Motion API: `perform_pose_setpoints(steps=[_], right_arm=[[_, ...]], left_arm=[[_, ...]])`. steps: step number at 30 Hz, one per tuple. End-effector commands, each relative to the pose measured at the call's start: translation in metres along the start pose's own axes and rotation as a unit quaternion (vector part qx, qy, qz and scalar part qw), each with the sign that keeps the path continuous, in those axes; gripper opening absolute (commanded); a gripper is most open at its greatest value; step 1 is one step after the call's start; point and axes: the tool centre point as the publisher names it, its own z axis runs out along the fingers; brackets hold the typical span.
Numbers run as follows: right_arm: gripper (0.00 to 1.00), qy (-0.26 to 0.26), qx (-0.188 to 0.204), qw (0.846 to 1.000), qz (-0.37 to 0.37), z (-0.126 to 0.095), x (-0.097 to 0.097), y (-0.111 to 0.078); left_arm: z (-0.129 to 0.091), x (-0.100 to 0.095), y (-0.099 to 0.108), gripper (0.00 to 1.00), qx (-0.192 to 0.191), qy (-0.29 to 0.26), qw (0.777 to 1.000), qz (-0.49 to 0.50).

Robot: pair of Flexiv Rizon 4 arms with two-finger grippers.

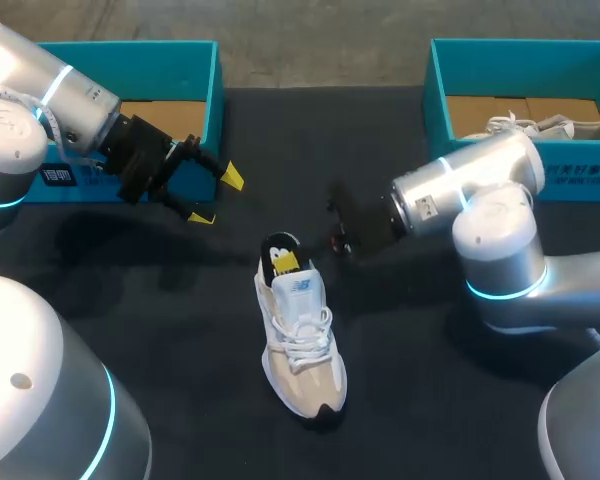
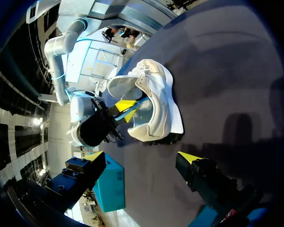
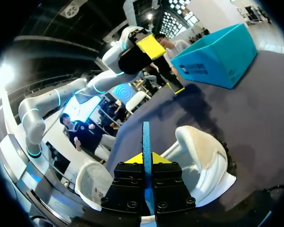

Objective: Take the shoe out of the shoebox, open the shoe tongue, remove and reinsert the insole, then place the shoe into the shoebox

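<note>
1. One shoe (image 1: 300,345) stands upright on its sole near the middle of the table (image 1: 410,400). It is white and beige, with the laces on top.
2. Its long axis runs from the far side to the near side, slightly slanted. The toe points to the near edge and a little to my right, and the heel faces the far side.
3. One insole (image 3: 146,135), dark blue, stands on edge at the heel opening. How much of it sits inside the shoe cannot be told.
4. The right gripper (image 3: 143,160) is closed tight on the insole, one yellow tip on each face of it, just above the heel.
5. The left gripper (image 1: 218,197) hangs over the table to the left of the shoe and apart from it. Its fingers are spread wide and hold nothing.
6. Two teal boxes stand at the far edge. The left box (image 1: 195,50) is just behind the left gripper. The right box (image 1: 440,90) is behind the right arm.
7. The right box holds a second white shoe (image 1: 540,127).
</note>
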Motion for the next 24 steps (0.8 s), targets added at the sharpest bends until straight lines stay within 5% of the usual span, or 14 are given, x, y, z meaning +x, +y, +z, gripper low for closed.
perform_pose_setpoints(steps=[1, 9, 16, 22, 24], right_arm=[[0.00, 0.003, -0.008, 1.000, 0.009, 0.008, -0.003, -0.015], [0.00, 0.007, -0.016, 1.000, 0.006, 0.011, -0.003, -0.016], [0.48, -0.008, -0.012, 1.000, -0.019, 0.001, 0.005, 0.007], [0.43, -0.015, -0.005, 0.999, -0.031, -0.004, 0.008, 0.021], [0.33, -0.016, -0.003, 0.999, -0.032, -0.005, 0.008, 0.024]], left_arm=[[0.000, 0.000, 0.000, 1.00, 0.000, 0.001, 1.000, 0.000], [0.000, 0.000, 0.000, 1.00, 0.000, 0.001, 1.000, 0.000], [0.000, 0.000, 0.000, 1.00, 0.000, 0.001, 1.000, 0.000], [0.000, 0.000, 0.000, 1.00, 0.000, 0.001, 1.000, 0.000], [0.000, 0.000, 0.000, 1.00, 0.000, 0.001, 1.000, 0.000]])
